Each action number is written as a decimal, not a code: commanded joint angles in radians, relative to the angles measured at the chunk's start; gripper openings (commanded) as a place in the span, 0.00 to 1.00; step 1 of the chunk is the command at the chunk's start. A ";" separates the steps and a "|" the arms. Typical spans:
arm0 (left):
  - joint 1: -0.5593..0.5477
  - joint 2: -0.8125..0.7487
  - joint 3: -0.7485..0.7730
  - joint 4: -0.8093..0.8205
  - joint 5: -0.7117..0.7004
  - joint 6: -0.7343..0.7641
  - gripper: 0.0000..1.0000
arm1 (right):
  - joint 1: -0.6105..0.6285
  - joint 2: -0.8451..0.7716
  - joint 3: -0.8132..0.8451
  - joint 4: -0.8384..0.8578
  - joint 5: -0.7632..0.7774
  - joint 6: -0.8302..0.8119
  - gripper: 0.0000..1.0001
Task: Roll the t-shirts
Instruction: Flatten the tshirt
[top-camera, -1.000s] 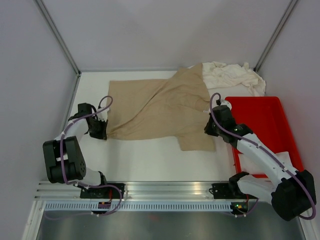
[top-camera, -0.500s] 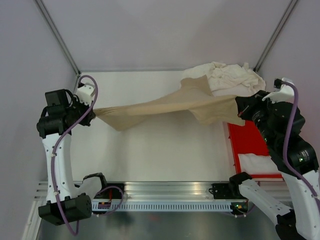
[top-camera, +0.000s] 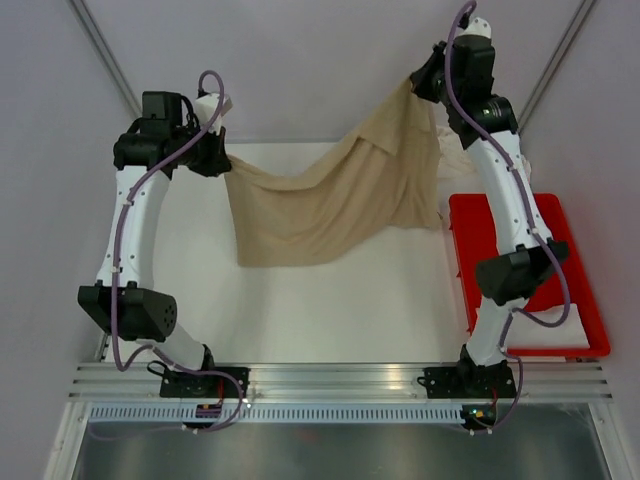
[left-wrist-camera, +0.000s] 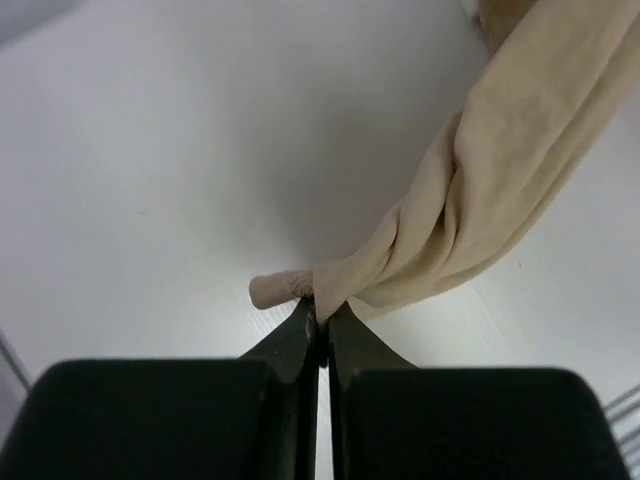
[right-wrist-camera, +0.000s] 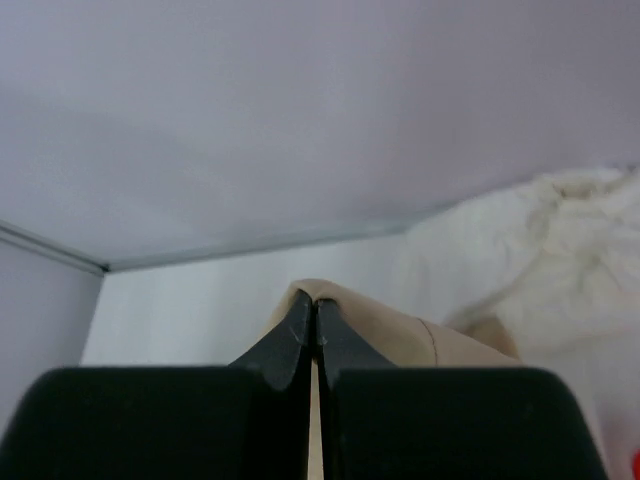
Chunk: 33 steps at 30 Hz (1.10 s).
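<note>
T-shirt (top-camera: 330, 200), tan, hangs pinched by left fingers (left-wrist-camera: 292, 345) and right fingers (right-wrist-camera: 290, 345); red tray (top-camera: 575, 260) seemingly holds white cloth (top-camera: 578, 340).

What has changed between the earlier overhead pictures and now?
Both arms rose and swung toward the far wall, lifting the tan t-shirt up from the table; it now hangs spread between the left gripper and right gripper. Nothing was let go: both stay shut on its edges. The cream-white t-shirts and red tray stayed put.

red tray (top-camera: 575, 265): right side of table | white table (top-camera: 330, 310) | metal rail (top-camera: 340, 378): near edge
</note>
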<state>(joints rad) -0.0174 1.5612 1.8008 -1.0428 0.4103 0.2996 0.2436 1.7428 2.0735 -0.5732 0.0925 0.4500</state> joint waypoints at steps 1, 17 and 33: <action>-0.006 0.069 0.272 0.081 -0.169 -0.118 0.02 | -0.040 0.212 0.498 0.067 -0.088 0.059 0.00; 0.189 -0.065 0.107 0.216 -0.131 -0.056 0.02 | -0.267 -0.260 -0.255 0.392 -0.358 0.225 0.00; 0.418 -0.086 -0.825 0.259 -0.024 0.285 0.11 | -0.014 -0.628 -1.532 0.401 -0.260 0.240 0.00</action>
<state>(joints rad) 0.3363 1.4292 0.9947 -0.8146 0.3431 0.4675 0.2127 1.1793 0.5503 -0.2741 -0.1879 0.6743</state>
